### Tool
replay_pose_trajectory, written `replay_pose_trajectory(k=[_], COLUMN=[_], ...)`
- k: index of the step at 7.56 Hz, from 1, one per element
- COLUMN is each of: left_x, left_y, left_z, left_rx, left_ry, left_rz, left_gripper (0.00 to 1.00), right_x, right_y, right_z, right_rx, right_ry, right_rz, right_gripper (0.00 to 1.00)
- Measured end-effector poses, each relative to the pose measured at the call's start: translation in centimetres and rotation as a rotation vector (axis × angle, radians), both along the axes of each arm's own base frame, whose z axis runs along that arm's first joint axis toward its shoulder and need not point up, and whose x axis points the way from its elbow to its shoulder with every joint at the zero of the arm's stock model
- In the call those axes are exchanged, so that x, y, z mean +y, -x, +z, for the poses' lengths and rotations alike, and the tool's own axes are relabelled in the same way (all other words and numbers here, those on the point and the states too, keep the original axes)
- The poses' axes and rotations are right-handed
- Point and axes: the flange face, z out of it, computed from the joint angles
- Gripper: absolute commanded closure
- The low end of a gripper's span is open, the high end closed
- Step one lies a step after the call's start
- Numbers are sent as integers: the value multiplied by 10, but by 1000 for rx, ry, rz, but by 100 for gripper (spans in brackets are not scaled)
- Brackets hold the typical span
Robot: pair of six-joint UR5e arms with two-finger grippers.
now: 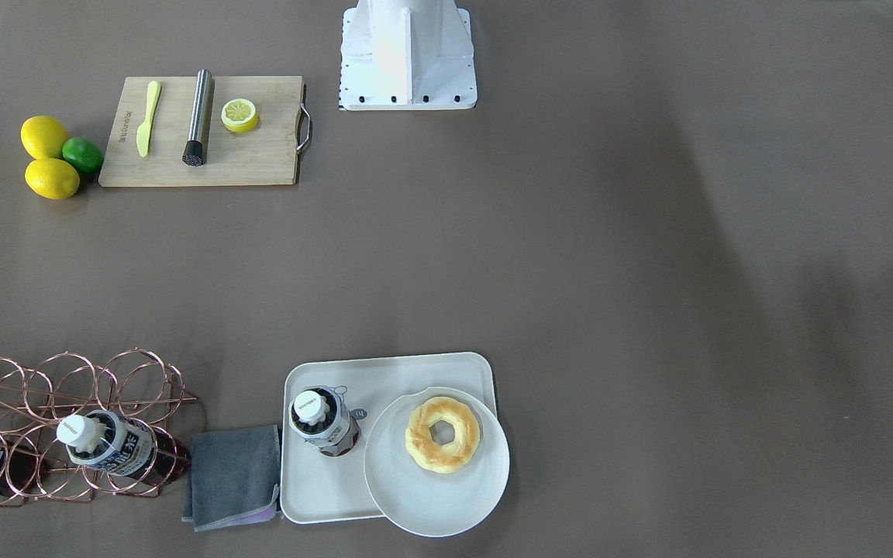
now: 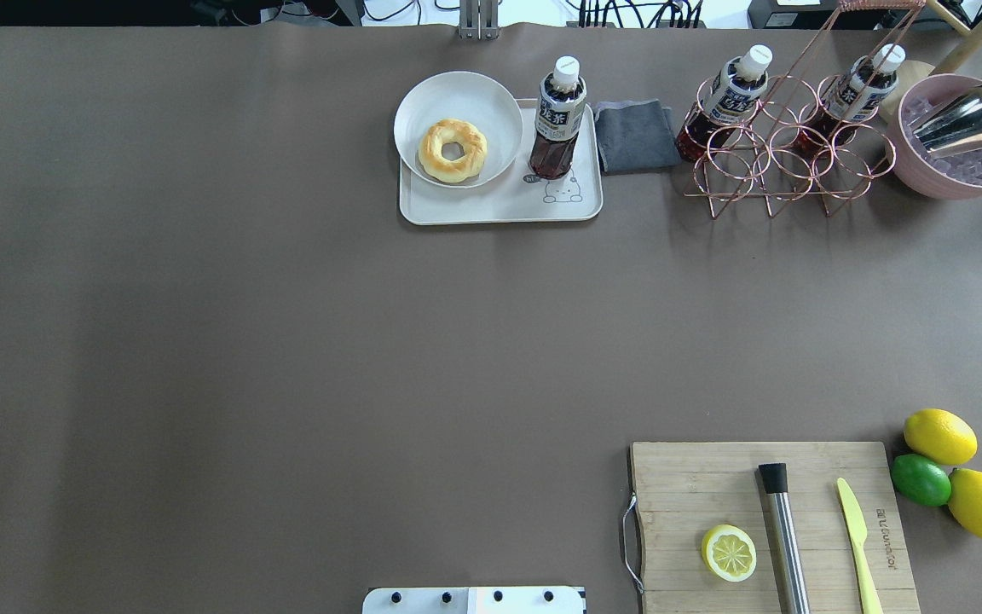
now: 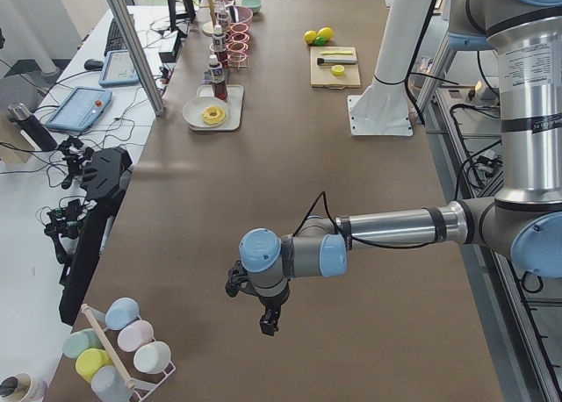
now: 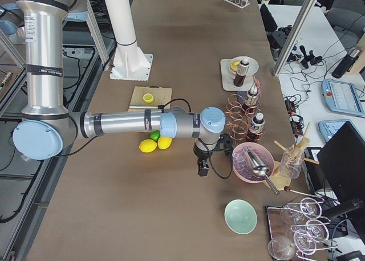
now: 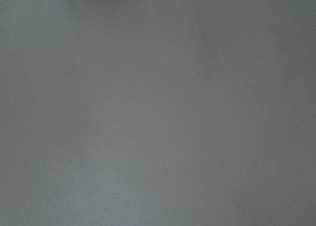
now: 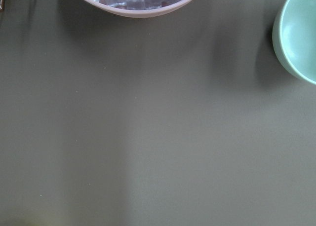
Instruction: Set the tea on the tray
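One tea bottle point(image 2: 557, 119) stands upright on the cream tray point(image 2: 499, 206), next to the bear drawing; it also shows in the front view point(image 1: 325, 422) on the tray point(image 1: 322, 488). Two alike bottles point(image 2: 734, 95) point(image 2: 854, 87) lie in the copper wire rack point(image 2: 785, 153). My left gripper point(image 3: 270, 321) hangs over bare table far from the tray. My right gripper point(image 4: 201, 168) hangs near the pink bowl point(image 4: 251, 164). Both show only in the side views, so I cannot tell if they are open or shut. Neither wrist view shows fingers.
A white plate point(image 2: 491, 98) with a doughnut point(image 2: 453, 150) rests on the tray's left part. A grey cloth point(image 2: 634, 135) lies between tray and rack. A wooden board point(image 2: 696, 477) holds a lemon half, muddler and knife; lemons and a lime point(image 2: 921, 479) lie beside it. A green bowl point(image 6: 301, 33) is near.
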Motion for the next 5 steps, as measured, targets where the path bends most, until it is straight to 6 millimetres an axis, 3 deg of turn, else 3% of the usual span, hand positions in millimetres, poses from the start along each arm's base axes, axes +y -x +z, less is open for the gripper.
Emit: replay_pose_trajectory(k=[5], left_x=[-3], left_y=[1], left_z=[-3], left_rx=[2], left_ry=[-3], left_rz=[-10], left_gripper=[1], right_x=[1], right_y=[0], right_z=[-3], right_rx=[-1], right_ry=[-6], right_rz=[0], right_gripper=[0])
